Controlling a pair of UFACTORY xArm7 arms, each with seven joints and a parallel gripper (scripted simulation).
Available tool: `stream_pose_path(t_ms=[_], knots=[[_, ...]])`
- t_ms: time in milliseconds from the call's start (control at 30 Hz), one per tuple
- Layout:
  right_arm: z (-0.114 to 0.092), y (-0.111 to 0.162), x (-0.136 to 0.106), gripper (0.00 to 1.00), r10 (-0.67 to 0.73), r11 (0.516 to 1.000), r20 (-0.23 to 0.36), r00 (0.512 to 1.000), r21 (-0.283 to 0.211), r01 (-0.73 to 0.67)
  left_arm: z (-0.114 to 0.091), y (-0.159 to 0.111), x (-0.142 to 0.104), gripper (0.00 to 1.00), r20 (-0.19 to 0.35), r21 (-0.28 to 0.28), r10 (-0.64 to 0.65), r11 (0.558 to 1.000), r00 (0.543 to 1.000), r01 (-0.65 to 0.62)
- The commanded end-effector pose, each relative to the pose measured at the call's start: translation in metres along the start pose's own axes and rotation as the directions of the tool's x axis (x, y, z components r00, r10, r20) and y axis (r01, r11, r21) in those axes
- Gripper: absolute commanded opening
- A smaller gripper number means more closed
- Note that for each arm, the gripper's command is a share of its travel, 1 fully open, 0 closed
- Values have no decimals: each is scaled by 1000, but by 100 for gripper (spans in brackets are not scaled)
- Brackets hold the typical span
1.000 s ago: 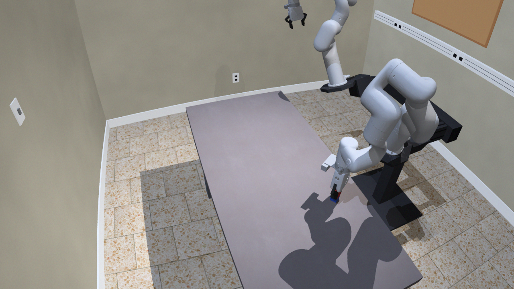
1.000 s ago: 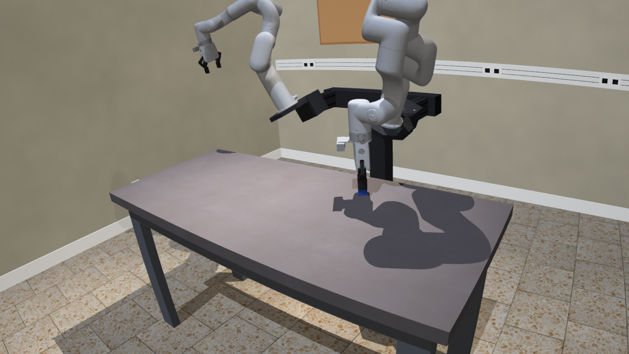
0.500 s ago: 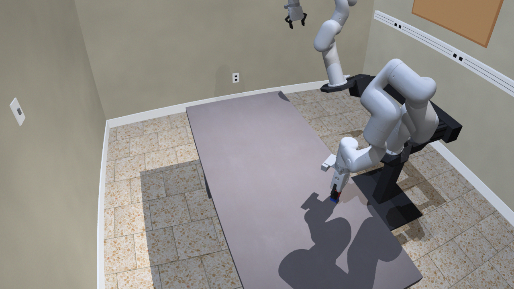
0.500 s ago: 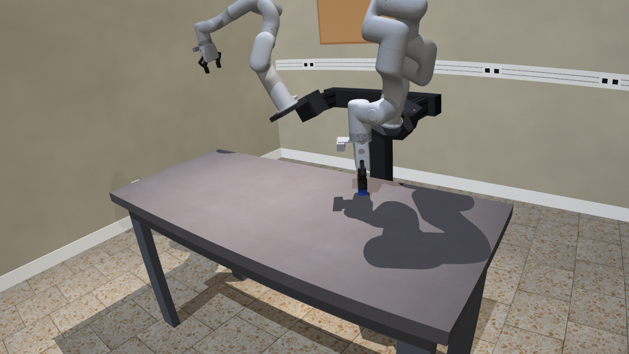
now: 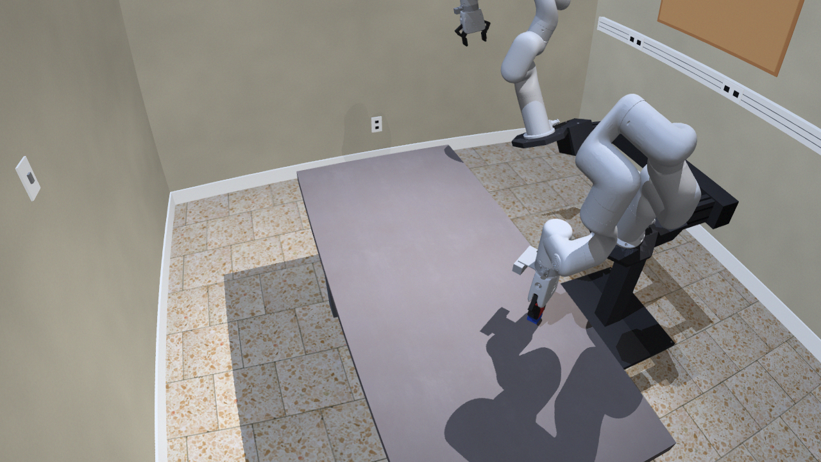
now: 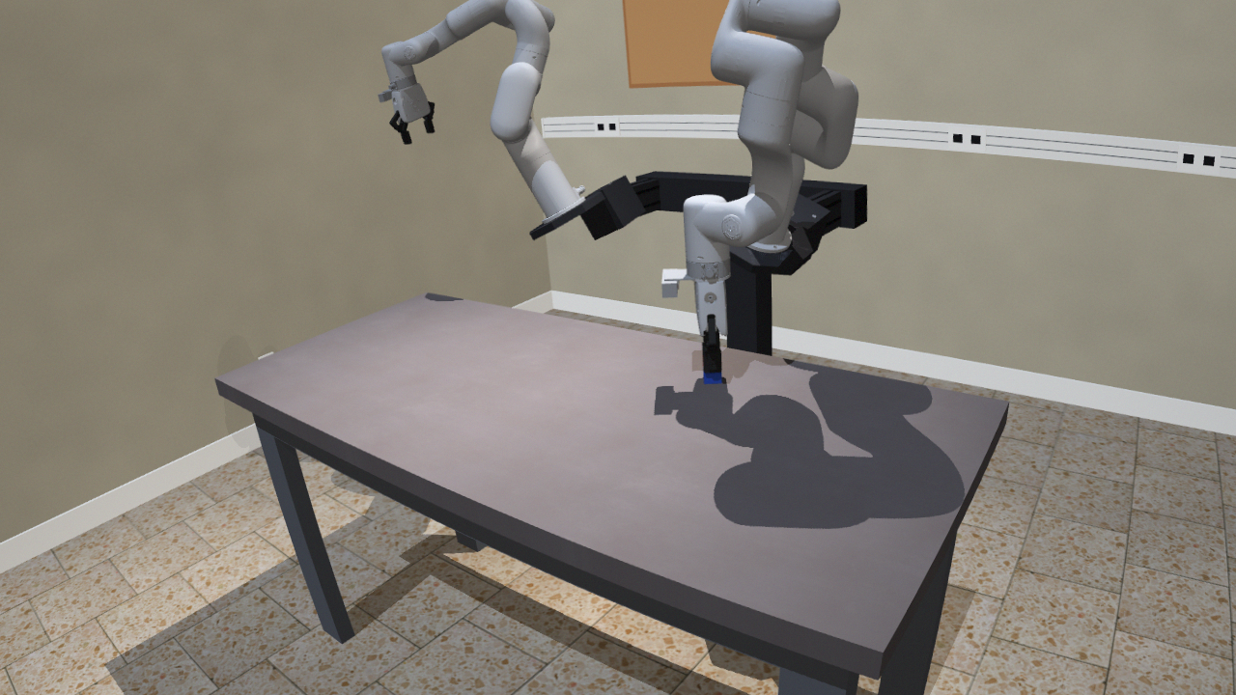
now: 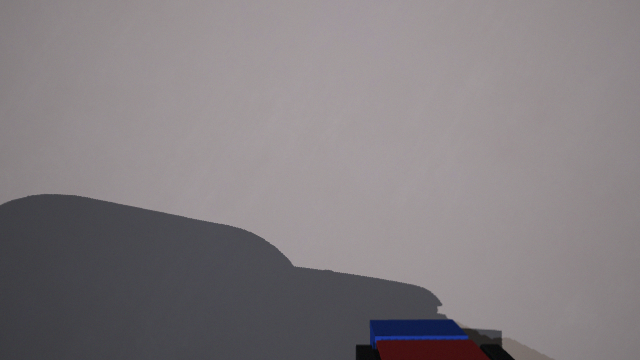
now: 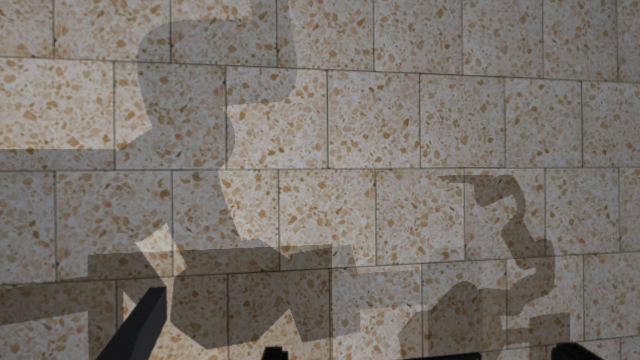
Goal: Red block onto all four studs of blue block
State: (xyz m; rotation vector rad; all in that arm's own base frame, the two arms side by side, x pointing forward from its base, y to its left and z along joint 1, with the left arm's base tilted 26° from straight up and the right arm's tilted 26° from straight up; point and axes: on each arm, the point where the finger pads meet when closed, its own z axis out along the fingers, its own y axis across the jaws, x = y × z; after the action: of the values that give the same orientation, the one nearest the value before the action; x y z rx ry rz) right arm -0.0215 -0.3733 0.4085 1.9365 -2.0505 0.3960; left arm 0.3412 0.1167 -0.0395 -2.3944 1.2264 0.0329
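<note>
The left pincer points down at the surface, grasping the red block. This block sits between its two black fingers, one on either side, as the left wrist view shows. In the exterior view the fingers hide the red block.

The blue block is directly below the red one, low between the fingertips and the surface, with part of it showing past the red block in the left wrist view. The two blocks look closely lined up, but whether the red one sits fully flush cannot be told from these angles; the studs are out of sight.

Both blocks are near the long edge of the surface beside the black stand, well in from the corners and well apart from the opposite long edge. The left arm's shadow spreads from beside the blocks toward one short edge.

The right pincer is released, its fingers spread wide and holding nothing. It hangs high up, well apart from both blocks.

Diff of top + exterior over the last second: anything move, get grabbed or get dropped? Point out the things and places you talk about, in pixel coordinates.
No visible change. The left gripper [image 5: 535, 314] [image 6: 711, 372] [image 7: 431, 354] is still shut on the red block [image 5: 541, 310] [image 7: 430, 350], over the blue block [image 5: 533, 319] [image 6: 712, 378] [image 7: 417, 328] at the same spot on the table [image 5: 413, 241] [image 6: 519, 397] [image 7: 320, 125]. The right gripper [image 5: 475, 42] [image 6: 418, 135] [image 8: 362, 320] stays raised, open. Nothing newly grasped or released.
</note>
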Motion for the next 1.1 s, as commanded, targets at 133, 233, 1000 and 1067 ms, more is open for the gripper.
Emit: stream_pose_path(t_ms=[133, 233, 1000, 1067], knots=[[-1, 0, 1, 100, 1, 1000, -3, 1000, 1, -1, 0, 0, 0, 0, -1, 1, 0, 1000, 1000, 0], [-1, 0, 1, 100, 1, 1000, -3, 1000, 1, -1, 0, 0, 0, 0, -1, 1, 0, 1000, 1000, 0], [-1, 0, 1, 100, 1, 1000, -3, 1000, 1, -1, 5, 0, 1, 0, -1, 1, 0, 1000, 1000, 0], [-1, 0, 1, 100, 1, 1000, -3, 1000, 1, -1, 5, 0, 1, 0, -1, 1, 0, 1000, 1000, 0]])
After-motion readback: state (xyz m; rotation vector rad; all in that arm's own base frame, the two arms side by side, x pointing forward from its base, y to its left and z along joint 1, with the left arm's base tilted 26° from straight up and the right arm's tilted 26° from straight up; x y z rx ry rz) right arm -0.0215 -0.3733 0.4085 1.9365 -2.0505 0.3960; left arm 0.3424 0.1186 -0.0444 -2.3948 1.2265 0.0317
